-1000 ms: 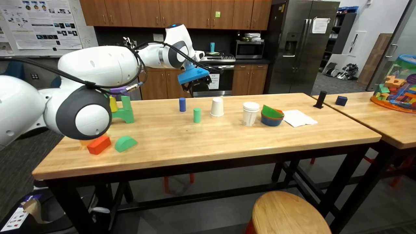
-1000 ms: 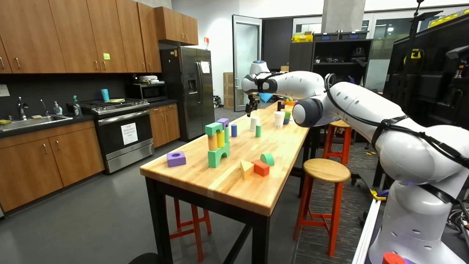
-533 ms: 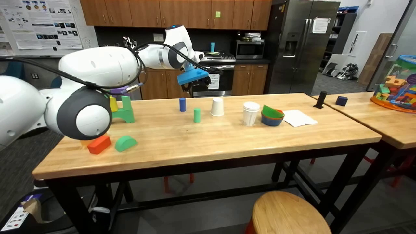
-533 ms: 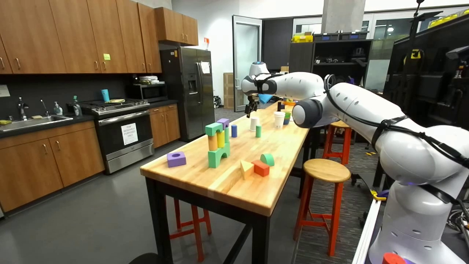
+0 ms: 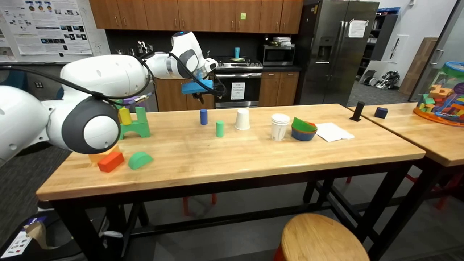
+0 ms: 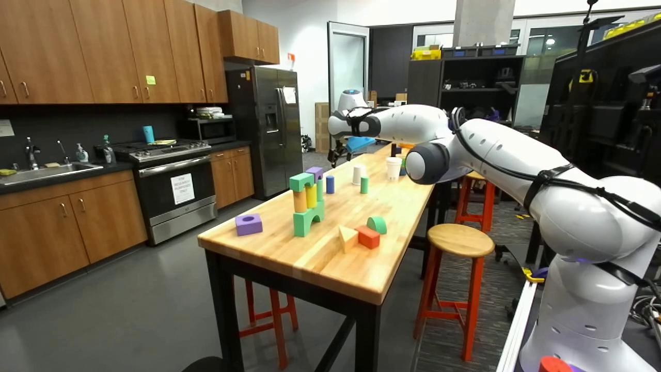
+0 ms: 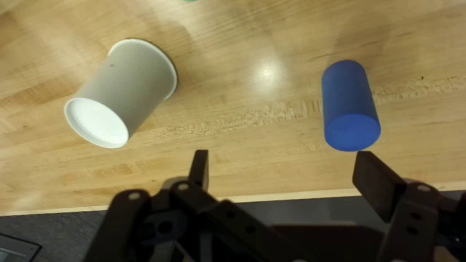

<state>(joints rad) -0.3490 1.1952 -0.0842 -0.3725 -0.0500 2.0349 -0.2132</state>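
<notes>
- The claw (image 7: pixel 282 165) hangs above the counter (image 5: pixel 232 154), its fingers spread wide with nothing between them.
- What has just changed: the arm (image 5: pixel 99 74) has swung, and in both exterior views the claw sits further toward 9 o'clock than a moment ago.
- The blue cylinder (image 7: pixel 351 105) stands upright on the counter, between 1 and 2 o'clock from the claw's middle in the wrist view. In both exterior views the claw is at about 12 o'clock above it, with a gap between.
- The upside-down white cup (image 7: pixel 125 85) is at 10 o'clock in the wrist view, farther off.
- In an exterior view the green cylinder (image 5: pixel 219 129) stands at 4 o'clock from the blue one. These three pieces have not shifted.
- As I judge it, the swing leaves the claw nearer the blue cylinder than the cup, with no grip made on either.
</notes>
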